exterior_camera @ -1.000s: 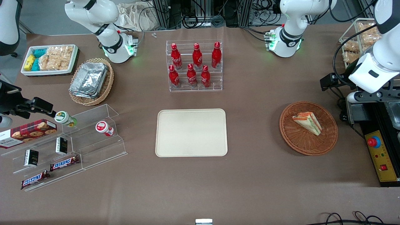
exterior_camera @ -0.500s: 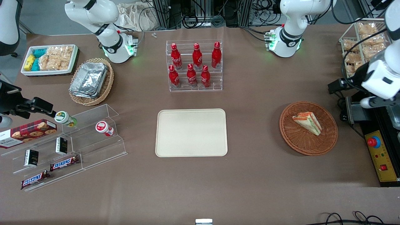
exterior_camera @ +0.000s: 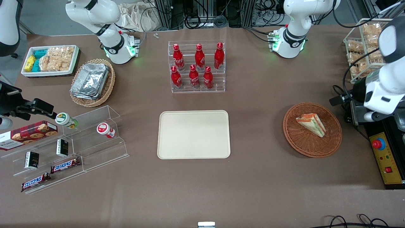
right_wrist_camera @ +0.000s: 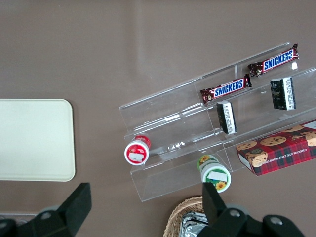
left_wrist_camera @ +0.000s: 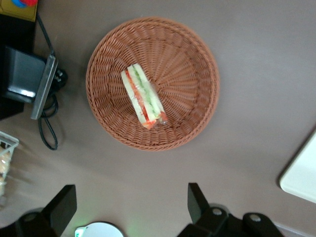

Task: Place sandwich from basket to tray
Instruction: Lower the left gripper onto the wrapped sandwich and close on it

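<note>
The sandwich [exterior_camera: 311, 124] [left_wrist_camera: 143, 96], a wrapped wedge with orange-red and green layers, lies in the reddish-brown wicker basket [exterior_camera: 297, 139] [left_wrist_camera: 192, 59] at the working arm's end of the table. The cream tray [exterior_camera: 193, 134] sits bare at the table's middle; one corner of the tray [left_wrist_camera: 302, 173] shows in the left wrist view. My left gripper [left_wrist_camera: 129, 205] hangs high over the brown table beside the basket, open, with nothing between its black fingers [left_wrist_camera: 196, 200]. The working arm's wrist [exterior_camera: 381, 95] stands over the table edge next to the basket.
A black box with a cable [left_wrist_camera: 27, 79] and a yellow control panel with a red button [exterior_camera: 384, 158] lie beside the basket. A clear rack of red bottles [exterior_camera: 196, 66] stands farther from the camera than the tray. Snack shelves [exterior_camera: 66, 148] lie toward the parked arm's end.
The working arm's wrist has swung and come nearer to the front camera, staying beside the basket. Sandwich, basket and tray have not moved.
</note>
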Robot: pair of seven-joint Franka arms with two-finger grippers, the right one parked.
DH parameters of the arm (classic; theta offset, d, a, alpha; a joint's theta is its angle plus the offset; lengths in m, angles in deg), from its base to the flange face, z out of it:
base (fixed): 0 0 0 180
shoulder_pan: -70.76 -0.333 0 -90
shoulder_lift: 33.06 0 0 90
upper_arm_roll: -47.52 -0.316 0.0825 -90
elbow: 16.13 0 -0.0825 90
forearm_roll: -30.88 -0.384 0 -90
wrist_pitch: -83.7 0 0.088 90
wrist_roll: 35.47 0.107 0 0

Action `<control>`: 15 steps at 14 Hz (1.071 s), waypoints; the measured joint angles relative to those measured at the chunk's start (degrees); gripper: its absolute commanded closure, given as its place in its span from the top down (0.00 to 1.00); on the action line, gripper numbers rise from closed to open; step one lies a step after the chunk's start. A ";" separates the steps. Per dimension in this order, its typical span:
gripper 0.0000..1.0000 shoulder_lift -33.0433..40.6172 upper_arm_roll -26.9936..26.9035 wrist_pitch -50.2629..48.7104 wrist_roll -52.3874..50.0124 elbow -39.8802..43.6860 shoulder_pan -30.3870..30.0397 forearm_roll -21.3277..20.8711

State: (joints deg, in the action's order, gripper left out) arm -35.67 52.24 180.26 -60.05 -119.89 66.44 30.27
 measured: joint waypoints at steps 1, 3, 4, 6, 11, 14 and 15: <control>1.00 -0.13 -0.18 3.57 -2.68 -3.24 -0.02 -0.97; 1.00 -1.01 -0.21 12.30 -8.46 -10.37 -0.01 -3.38; 1.00 -1.96 -0.20 17.59 -11.04 -13.89 -0.01 -4.12; 1.00 -4.85 -0.19 25.96 -13.74 -18.75 0.00 -4.30; 1.00 -12.08 -0.19 33.99 -17.24 -20.38 0.00 -4.30; 1.00 -14.27 -0.18 36.91 -17.55 -21.49 0.00 -4.30; 0.97 -14.67 -0.18 37.11 -17.58 -21.58 0.00 -4.30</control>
State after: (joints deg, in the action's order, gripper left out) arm -50.34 52.06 217.37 -77.63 -141.47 66.44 25.97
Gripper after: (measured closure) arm 0.000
